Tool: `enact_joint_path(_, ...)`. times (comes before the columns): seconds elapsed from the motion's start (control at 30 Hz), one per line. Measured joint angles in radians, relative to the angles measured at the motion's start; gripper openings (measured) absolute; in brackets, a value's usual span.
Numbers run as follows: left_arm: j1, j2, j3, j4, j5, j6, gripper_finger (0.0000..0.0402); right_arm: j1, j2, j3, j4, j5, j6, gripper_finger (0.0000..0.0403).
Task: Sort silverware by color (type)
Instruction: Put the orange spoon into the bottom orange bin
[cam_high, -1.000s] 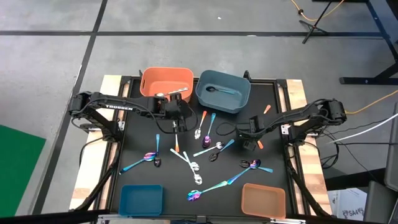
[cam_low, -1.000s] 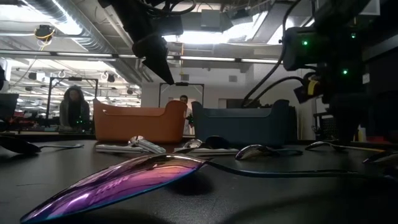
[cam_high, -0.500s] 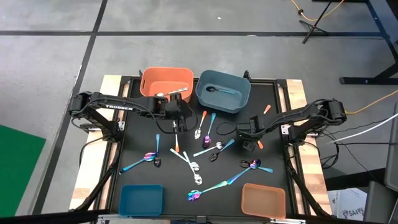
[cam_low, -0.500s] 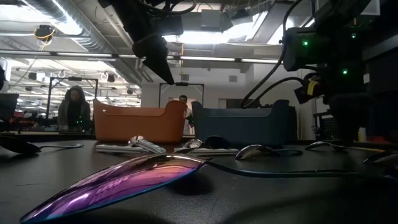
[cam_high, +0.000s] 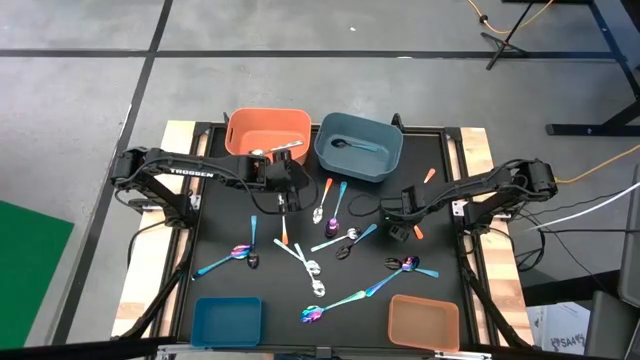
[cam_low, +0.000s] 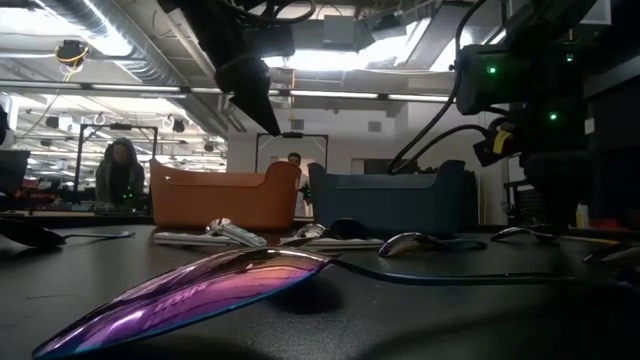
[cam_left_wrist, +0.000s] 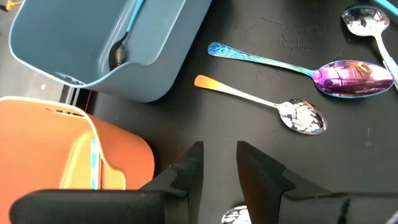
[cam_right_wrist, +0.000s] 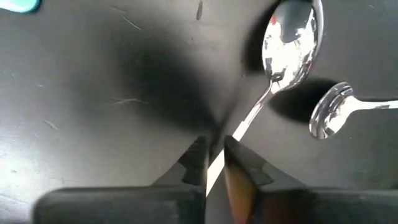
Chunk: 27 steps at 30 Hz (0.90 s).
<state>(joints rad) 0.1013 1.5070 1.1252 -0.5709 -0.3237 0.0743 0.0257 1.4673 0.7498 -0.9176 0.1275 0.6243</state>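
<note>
R wrist only: maybe-pinched spoon handle (cam_right_wrist: 245, 121)

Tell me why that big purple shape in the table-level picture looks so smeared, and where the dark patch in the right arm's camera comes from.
Low view: the iridescent spoon lies too close to the lens, so it blurs, while bright ceiling lights backlight the arms. Right wrist view: the right gripper casts a soft shadow on the black table; the silver spoon glares.
</note>
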Motion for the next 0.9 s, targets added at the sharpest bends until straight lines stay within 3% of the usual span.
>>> enact_joint_path(0.3, 0.0, 0.0, 0.0, 0.0, 0.0, -0.02, 0.009, 0.0, 0.0, 0.0, 0.0, 0.109, 0.0, 0.0118)
enact_joint_path(0.9, 0.0, 0.0, 0.0, 0.0, 0.0, -0.02, 0.009, 0.001, -0.004, -0.115, 0.1, 0.113, -0.002, 0.0122)
